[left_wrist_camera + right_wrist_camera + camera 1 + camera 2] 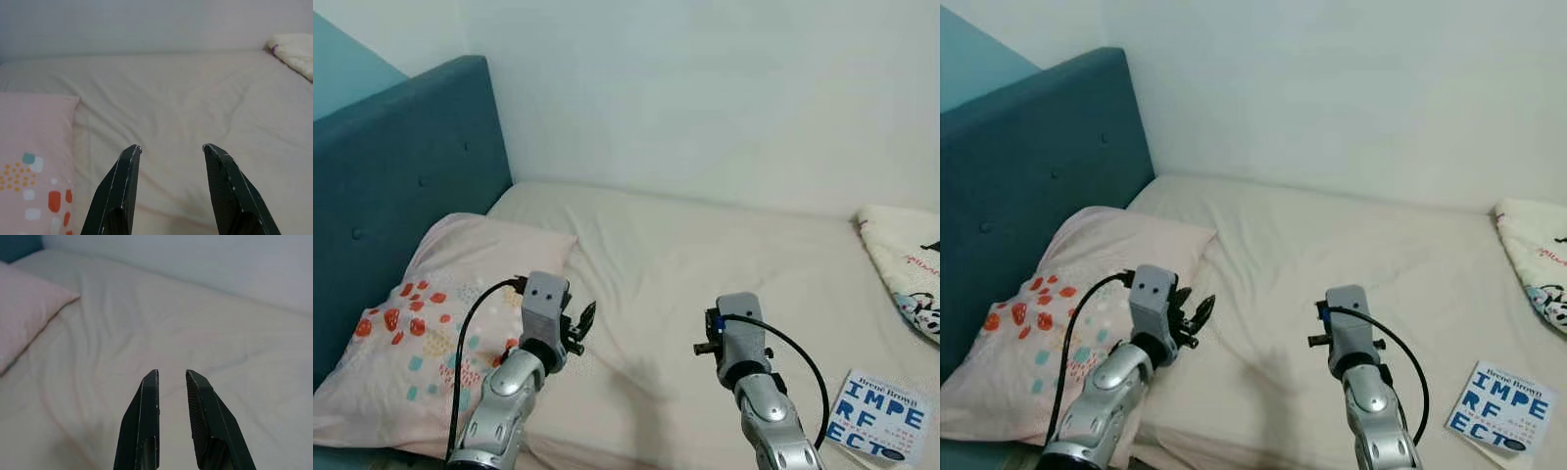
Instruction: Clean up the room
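Left gripper (171,149) up over the bed, fingers (124,181) spread wide, nothing between them, hovering just beside the pink pillow's inner edge. Right gripper (172,376) raised too, over the middle of the cream sheet (705,255), fingers (146,411) nearly together with only a narrow gap, nothing held. Pink pillow (411,323) with red and teal spots lying against the blue headboard (391,186) on the left side. Book (876,416) with big blue letters flat on the sheet near the front right corner, well apart from the right gripper. White patterned blanket (906,259) bunched at the far right edge. Plain white wall (705,88) behind the bed.
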Motion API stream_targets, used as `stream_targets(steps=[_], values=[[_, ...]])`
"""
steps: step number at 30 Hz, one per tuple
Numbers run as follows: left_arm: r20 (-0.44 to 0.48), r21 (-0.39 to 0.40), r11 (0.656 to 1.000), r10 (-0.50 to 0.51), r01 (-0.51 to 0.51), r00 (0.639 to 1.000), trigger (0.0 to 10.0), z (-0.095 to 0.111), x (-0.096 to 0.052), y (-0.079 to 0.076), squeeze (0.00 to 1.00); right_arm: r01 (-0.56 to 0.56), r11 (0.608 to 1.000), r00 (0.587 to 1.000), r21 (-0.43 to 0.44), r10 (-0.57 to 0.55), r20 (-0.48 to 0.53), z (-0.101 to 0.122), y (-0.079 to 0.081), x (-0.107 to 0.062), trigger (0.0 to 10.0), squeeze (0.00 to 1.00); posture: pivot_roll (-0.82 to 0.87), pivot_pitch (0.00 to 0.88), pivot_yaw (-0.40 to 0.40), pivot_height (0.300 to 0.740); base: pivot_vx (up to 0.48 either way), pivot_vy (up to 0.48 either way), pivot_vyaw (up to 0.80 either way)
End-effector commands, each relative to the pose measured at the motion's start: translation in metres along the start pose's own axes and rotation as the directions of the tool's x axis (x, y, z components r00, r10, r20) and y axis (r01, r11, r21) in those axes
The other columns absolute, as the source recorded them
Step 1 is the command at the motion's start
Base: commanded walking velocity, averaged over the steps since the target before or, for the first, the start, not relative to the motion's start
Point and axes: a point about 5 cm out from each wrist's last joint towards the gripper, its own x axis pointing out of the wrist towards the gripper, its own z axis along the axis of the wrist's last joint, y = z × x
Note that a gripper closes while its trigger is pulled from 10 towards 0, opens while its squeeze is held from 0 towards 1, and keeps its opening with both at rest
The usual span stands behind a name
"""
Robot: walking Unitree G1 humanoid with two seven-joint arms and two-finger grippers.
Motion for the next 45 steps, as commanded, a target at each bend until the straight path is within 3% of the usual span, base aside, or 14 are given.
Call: stream_targets(steps=[1,18,22,25,36,42,45], values=[[-0.011,0.026,1.0,-0.013,0.013,1.0,10.0,-0.001,0.001,0.0,0.0,0.02,0.999,1.0,0.038,-0.02,-0.001,-0.002,-0.003,-0.002,10.0,0.0,-0.01,0.0,-0.029,0.74,0.0,0.0,-0.8],[-0.036,0.054,0.998,-0.006,0.008,0.999,10.0,-0.002,0.006,0.001,0.0,0.05,0.992,0.998,0.113,-0.047,-0.033,-0.005,-0.005,-0.004,10.0,0.0,0.0,0.001,-0.018,0.74,0.0,0.0,-0.77],[-0.066,0.066,0.996,0.068,-0.064,0.995,10.0,-0.005,0.006,0.009,0.0,0.022,0.996,0.999,0.09,-0.019,-0.032,-0.005,-0.002,-0.003,10.0,0.0,0.0,0.0,-0.015,0.74,0.0,0.0,0.0],[-0.073,-0.011,0.989,0.143,-0.145,0.987,10.0,-0.007,0.004,0.016,0.0,0.019,0.996,0.999,0.091,-0.017,-0.029,-0.005,-0.002,-0.003,10.0,0.0,-0.01,0.0,-0.015,0.74,0.0,0.0,0.0],[-0.073,-0.054,0.979,0.194,-0.198,0.978,10.0,-0.008,0.002,0.02,0.0,0.002,0.997,1.0,0.079,0.0,-0.015,-0.001,-0.002,0.0,10.0,0.0,-0.01,0.0,-0.026,0.74,0.0,-0.253,0.0],[-0.074,-0.057,0.977,0.203,-0.207,0.976,10.0,-0.008,0.002,0.019,0.0,-0.031,0.999,0.999,-0.028,0.03,-0.016,0.001,0.0,0.002,10.0,0.0,-0.01,0.0,-0.029,0.74,0.0,-0.364,0.29],[-0.075,-0.06,0.976,0.205,-0.21,0.976,10.0,-0.008,0.002,0.019,0.0,-0.012,1.0,1.0,0.027,0.012,-0.013,0.0,-0.002,0.002,10.0,0.0,-0.01,0.0,-0.03,0.74,0.0,-0.364,0.27]])
